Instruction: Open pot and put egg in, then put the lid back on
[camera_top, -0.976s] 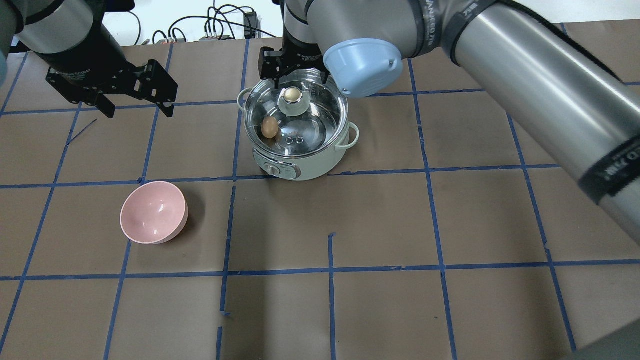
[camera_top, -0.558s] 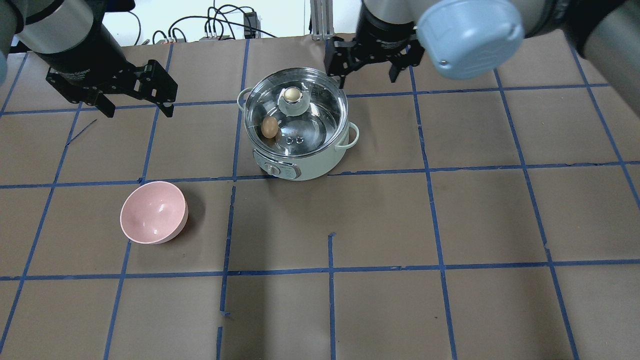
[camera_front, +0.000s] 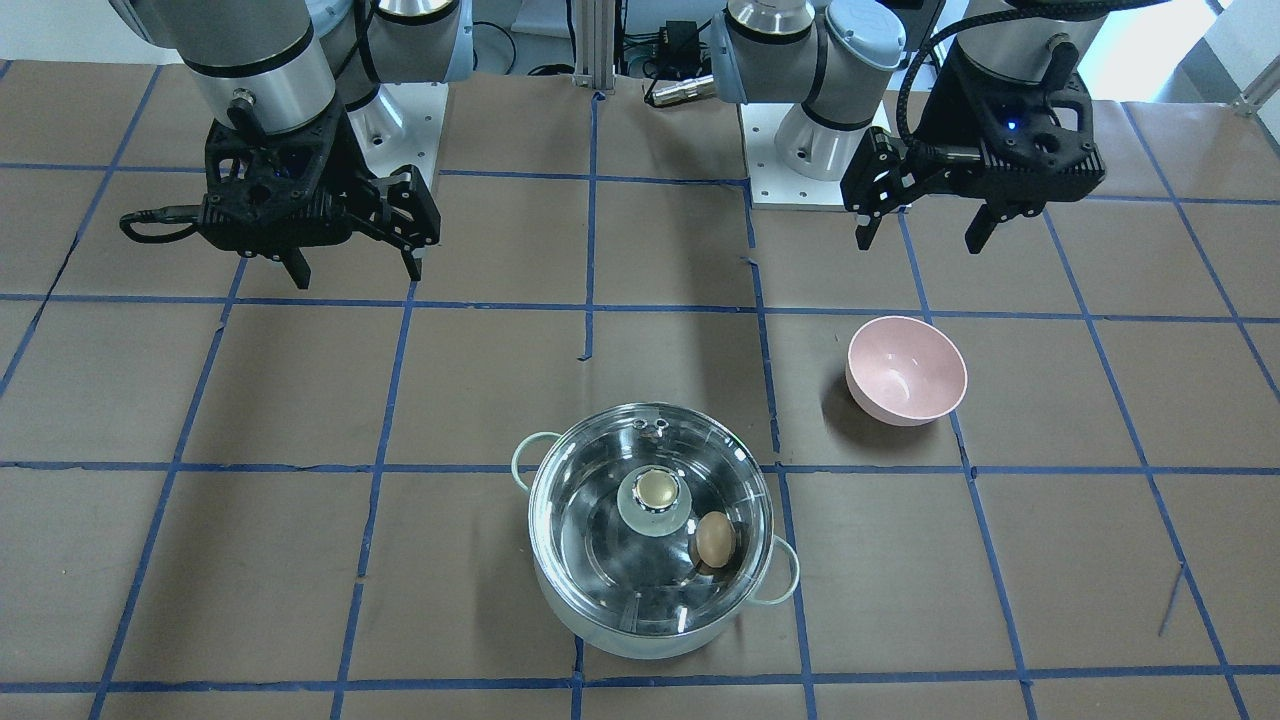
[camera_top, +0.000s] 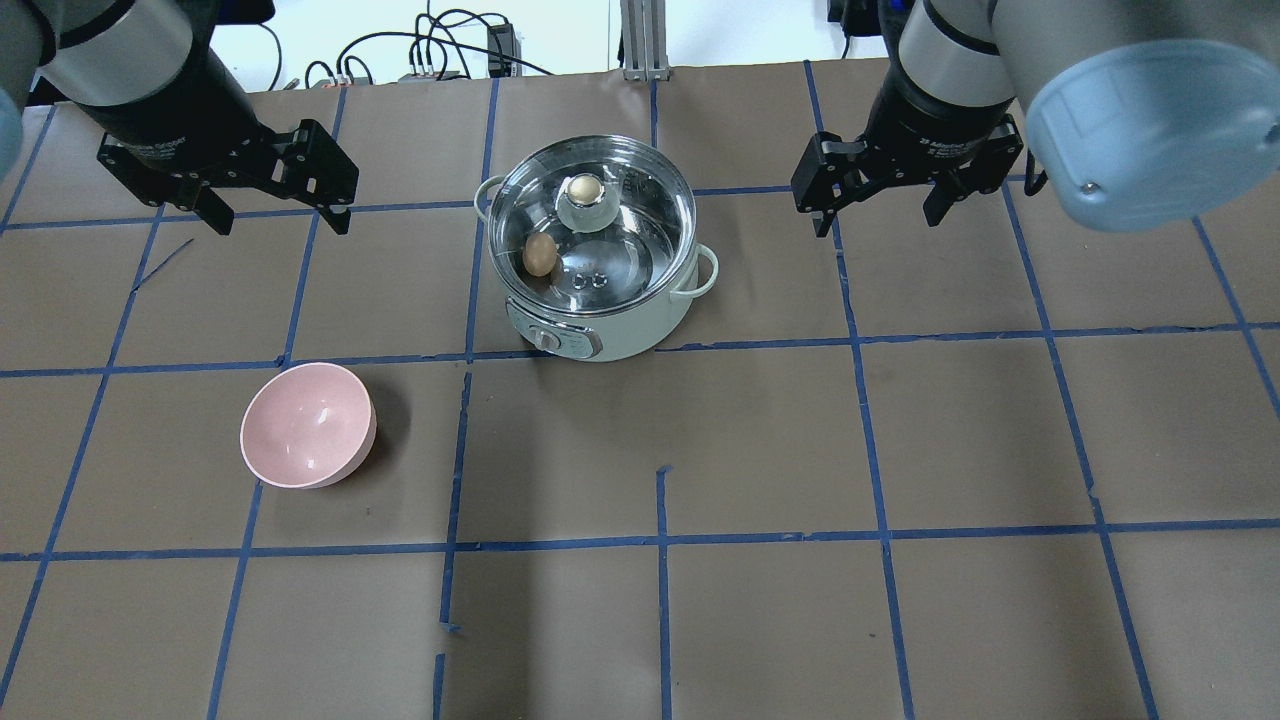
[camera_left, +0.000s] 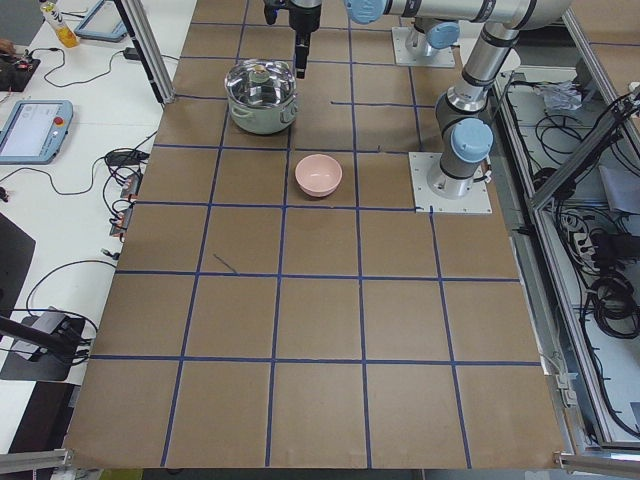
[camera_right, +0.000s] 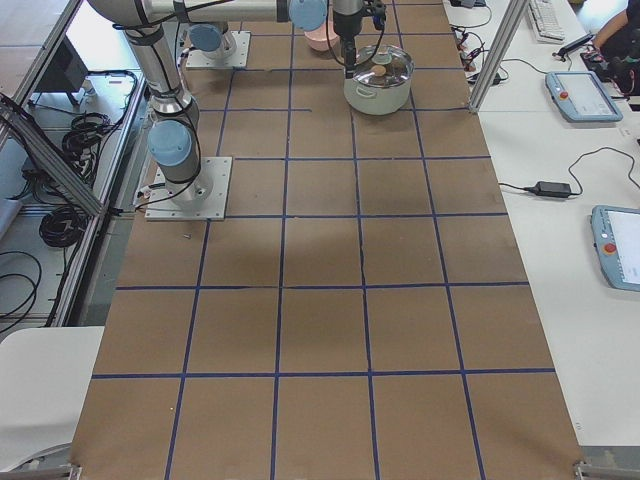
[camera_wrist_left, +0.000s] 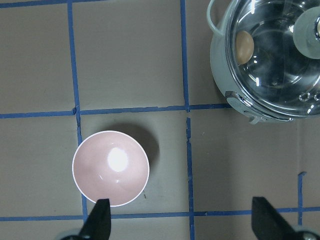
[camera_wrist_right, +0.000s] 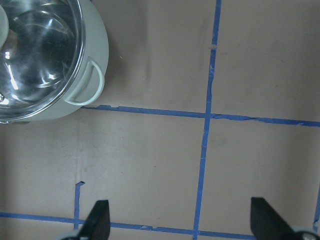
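Pot (camera_top: 625, 335) sits upper centre of the overhead view with the lid (camera_top: 645, 245) seated on it, knob up. Egg (camera_top: 540, 254) is inside, visible through the glass, near the pot's left wall. Left gripper (camera_top: 281, 226) hangs upper left, jaws spread wide, holding nothing. Right gripper (camera_top: 881, 223) hangs upper right, likewise spread and holding nothing. Bowl (camera_top: 307, 425) is lower left, well apart from the pot.
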